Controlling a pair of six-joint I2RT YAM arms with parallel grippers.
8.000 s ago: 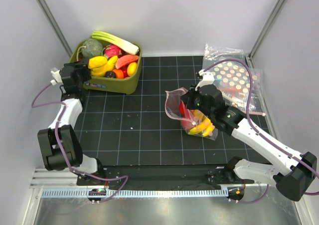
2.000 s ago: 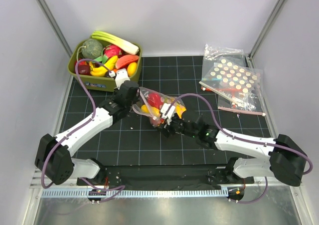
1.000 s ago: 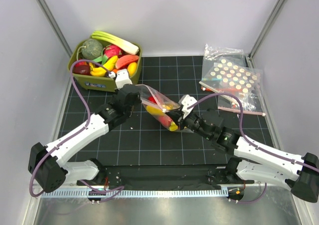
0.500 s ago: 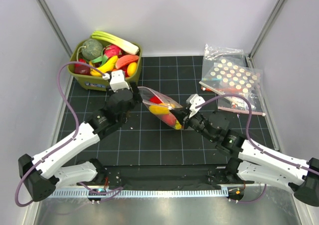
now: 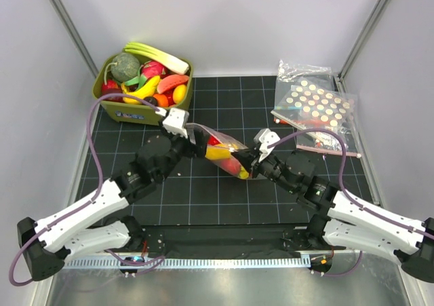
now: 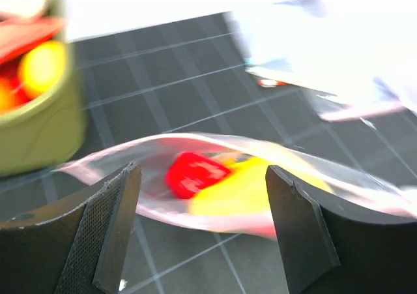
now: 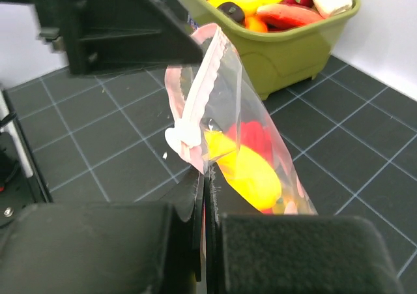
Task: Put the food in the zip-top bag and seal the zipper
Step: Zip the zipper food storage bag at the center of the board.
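Dark gridded worktop (image 5: 203, 190): right fingers (image 7: 293, 255) pinch the zip-top bag (image 5: 224, 151) at one end, food (image 7: 251, 170) inside; left fingers (image 6: 107, 209) spread, bag between them.

Light: bright, even | left wrist view: zip-top bag (image 6: 234, 183) motion-blurred, top overexposed | top view: sharp

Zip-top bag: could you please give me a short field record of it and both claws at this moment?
bag: zip-top bag, mid-table between both claws
contents: red fruit, yellow fruit
zipper: pink strip, seal state unclear
left claw: open, jaws either side of the bag
right claw: shut on the bag's edge
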